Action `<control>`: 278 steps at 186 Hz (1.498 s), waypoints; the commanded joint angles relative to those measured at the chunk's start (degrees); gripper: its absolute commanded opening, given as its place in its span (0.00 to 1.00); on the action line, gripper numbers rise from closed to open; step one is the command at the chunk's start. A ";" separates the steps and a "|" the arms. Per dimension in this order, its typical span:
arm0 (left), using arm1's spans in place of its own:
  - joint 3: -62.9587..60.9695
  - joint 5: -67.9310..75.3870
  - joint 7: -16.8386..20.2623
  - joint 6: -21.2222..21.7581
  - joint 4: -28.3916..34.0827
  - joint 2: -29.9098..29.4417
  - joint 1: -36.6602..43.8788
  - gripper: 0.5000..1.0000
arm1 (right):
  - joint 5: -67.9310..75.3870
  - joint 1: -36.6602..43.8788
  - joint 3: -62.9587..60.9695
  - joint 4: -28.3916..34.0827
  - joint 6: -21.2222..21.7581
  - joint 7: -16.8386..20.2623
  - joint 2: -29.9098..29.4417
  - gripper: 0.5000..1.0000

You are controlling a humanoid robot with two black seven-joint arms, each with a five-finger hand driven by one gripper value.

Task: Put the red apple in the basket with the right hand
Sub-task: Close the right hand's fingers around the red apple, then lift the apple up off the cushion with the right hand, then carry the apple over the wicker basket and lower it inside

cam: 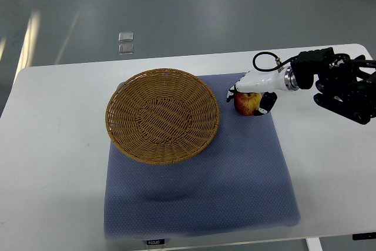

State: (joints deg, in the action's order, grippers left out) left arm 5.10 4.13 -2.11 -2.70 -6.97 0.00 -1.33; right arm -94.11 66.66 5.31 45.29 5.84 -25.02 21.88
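Observation:
A red and yellow apple (pixel 247 103) rests on the blue mat (pixel 200 180), just right of the woven wicker basket (pixel 163 116). My right hand (pixel 252 86), white with black fingertips, reaches in from the right edge and sits over the apple. Its fingers curl down around both sides of the fruit, with the thumb on the right side. The apple still seems to touch the mat. The basket holds nothing. The left arm does not show.
The mat lies on a white table (pixel 53 163). The black forearm (pixel 341 83) with a looped cable stretches over the table's right side. Grey floor lies beyond the far edge.

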 commanded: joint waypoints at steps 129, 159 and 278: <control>0.00 0.00 0.00 -0.03 -0.06 0.00 0.01 1.00 | 0.33 11.20 -0.92 0.24 -0.57 -0.65 0.88 0.25; 0.00 0.00 0.00 0.06 0.03 0.00 0.01 1.00 | 0.86 15.87 -0.92 1.12 -0.48 -0.65 -0.53 0.25; 0.00 0.00 0.00 -0.03 0.03 0.00 -0.08 1.00 | 1.13 10.68 -0.83 2.88 -0.74 -0.82 -15.64 0.27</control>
State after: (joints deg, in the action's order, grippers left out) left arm 5.09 4.13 -2.11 -2.70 -6.95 0.00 -1.33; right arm -92.98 78.90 4.48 48.32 5.19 -26.00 7.91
